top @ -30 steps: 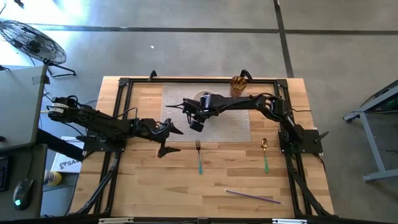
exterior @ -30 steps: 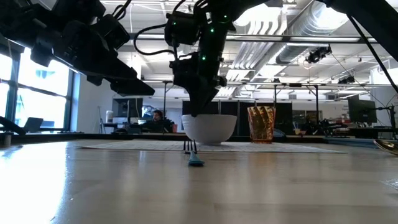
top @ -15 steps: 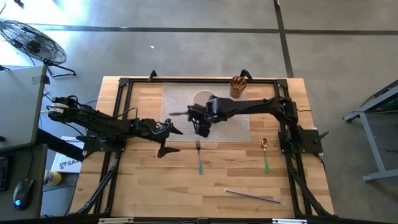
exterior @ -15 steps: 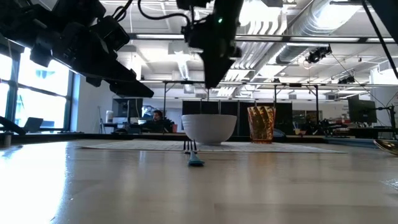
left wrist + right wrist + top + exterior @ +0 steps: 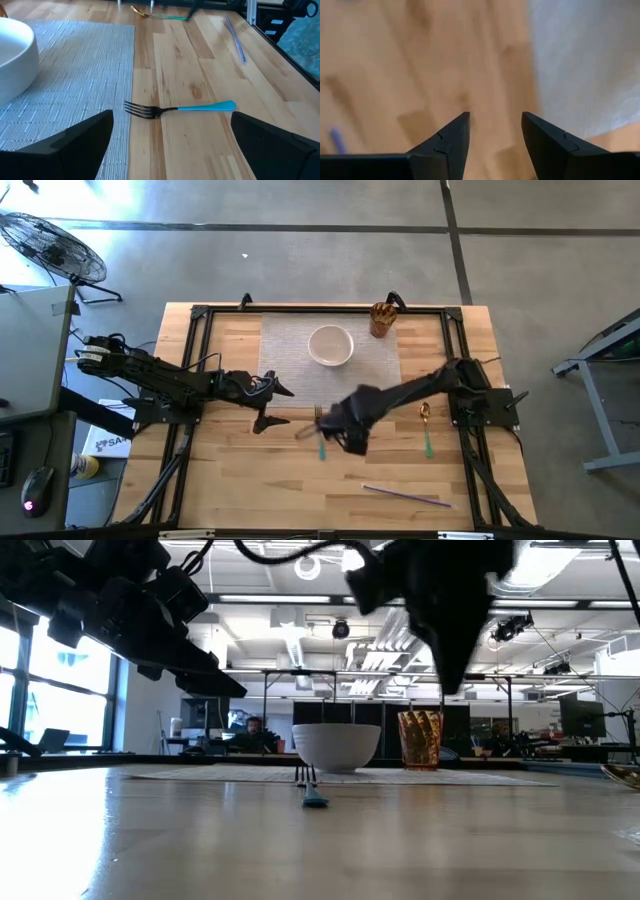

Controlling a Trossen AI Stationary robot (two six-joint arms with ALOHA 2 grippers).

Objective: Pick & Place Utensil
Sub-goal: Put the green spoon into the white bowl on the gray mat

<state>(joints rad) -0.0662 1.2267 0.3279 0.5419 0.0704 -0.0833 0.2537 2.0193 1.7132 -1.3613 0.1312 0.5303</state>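
Note:
A fork with a blue-green handle lies flat on the wood near the placemat's near edge; it also shows as the fork in the left wrist view and end-on as the fork in the low view. My right gripper hovers open just right of it, above the table, and the right wrist view shows the same gripper over bare wood and placemat. My left gripper waits open to the fork's left, off the table, fingers wide apart. A gold spoon with a green handle lies to the right.
A white bowl sits on the grey placemat toward the far edge, with a gold cup at the mat's far right corner. A thin purple stick lies near the near edge. Bare wood stretches between fork and spoon.
My right gripper has swung from over the bowl toward the table's near edge, rising on the way, and now hangs beside the fork. The fork, bowl, spoon and left arm have stayed put.

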